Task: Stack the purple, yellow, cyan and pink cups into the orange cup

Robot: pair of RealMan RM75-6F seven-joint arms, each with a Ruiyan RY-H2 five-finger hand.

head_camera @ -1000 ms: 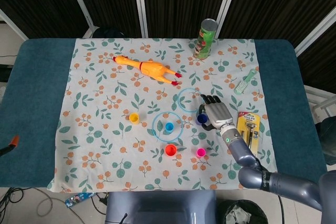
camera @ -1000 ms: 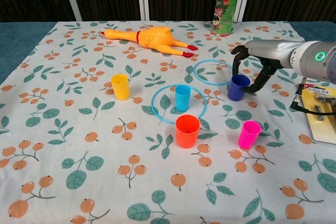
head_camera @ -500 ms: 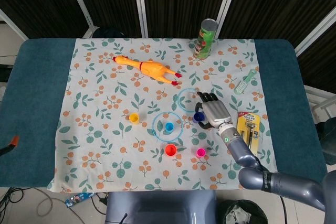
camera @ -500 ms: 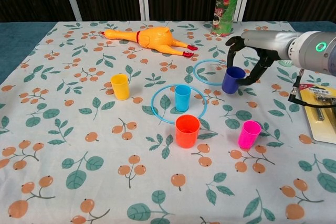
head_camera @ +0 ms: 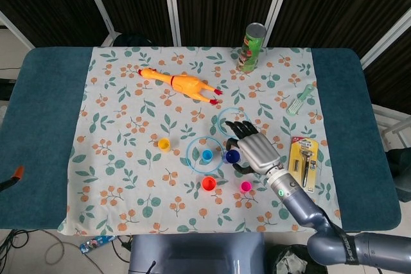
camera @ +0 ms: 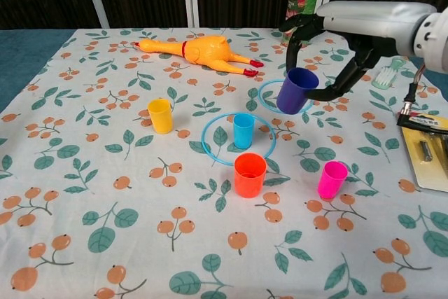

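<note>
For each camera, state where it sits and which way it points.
Head view: high above the table, looking almost straight down; shows the right arm and right hand holding the purple cup.
Chest view: low at the table's near edge, looking forward across the cloth; shows the right hand with the purple cup lifted.
Shared: right hand, all five cups, rubber chicken.

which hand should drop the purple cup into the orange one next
The right hand. It already holds the purple cup lifted off the cloth, tilted, with the orange cup standing open a little nearer and to its left. The left hand shows in neither view.
</note>
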